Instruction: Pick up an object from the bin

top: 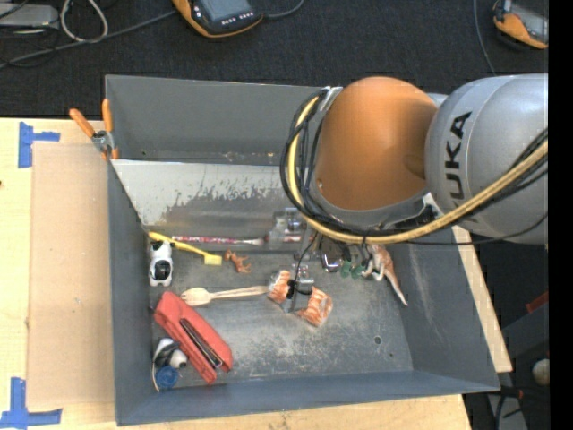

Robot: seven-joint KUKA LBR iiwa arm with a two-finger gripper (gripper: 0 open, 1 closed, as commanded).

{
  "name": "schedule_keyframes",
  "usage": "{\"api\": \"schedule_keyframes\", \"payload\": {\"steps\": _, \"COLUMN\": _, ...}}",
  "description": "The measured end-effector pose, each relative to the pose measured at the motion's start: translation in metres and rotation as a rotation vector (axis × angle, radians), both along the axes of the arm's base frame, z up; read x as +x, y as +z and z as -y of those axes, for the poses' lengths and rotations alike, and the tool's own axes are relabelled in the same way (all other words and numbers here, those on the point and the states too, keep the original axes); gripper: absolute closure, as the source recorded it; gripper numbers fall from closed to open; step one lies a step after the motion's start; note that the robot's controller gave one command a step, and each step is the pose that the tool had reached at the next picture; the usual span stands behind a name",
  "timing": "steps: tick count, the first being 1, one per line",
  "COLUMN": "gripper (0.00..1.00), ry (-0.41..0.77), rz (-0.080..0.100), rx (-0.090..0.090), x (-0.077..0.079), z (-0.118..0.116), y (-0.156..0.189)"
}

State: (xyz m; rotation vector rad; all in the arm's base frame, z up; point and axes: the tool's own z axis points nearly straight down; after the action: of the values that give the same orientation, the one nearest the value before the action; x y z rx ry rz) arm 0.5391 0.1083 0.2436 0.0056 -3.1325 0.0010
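- The red flat tool [192,333] and pale spoon [219,294] lie left of the target, so a lift is best taken straight up, clear of the spoon's handle.
- The gripper [301,287] is down at the orange-and-white striped thing [315,309] mid-bin. I cannot tell whether it is clenched or released.
- The grey arm link [501,141] bears lettering ending "UKA".

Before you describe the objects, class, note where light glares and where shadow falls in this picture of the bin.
Camera view: a bright, streaked glare runs across the far inner wall of the bin. Same view: the orange cover on the arm carries a soft sheen. Same view: the arm shades the floor beneath it, near the end effector and the orange-and-white striped object.
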Motion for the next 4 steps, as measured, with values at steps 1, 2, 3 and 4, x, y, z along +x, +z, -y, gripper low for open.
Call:
{"api": "schedule_keyframes", "payload": {"steps": 1, "gripper": 0.00, "ry": -0.005, "rz": 0.008, "rx": 0.001, "x": 0.001, "z": 0.001, "y": 0.005}}
{"api": "schedule_keyframes", "payload": {"steps": 2, "gripper": 0.00, "ry": 0.013, "rz": 0.010, "rx": 0.002, "x": 0.009, "z": 0.042, "y": -0.084}}
{"api": "schedule_keyframes", "payload": {"steps": 3, "gripper": 0.00, "ry": -0.270, "rz": 0.018, "rx": 0.005, "x": 0.027, "z": 0.071, "y": -0.160}}
{"api": "schedule_keyframes", "payload": {"steps": 4, "gripper": 0.00, "ry": -0.073, "rz": 0.013, "rx": 0.002, "x": 0.021, "z": 0.087, "y": -0.174}}
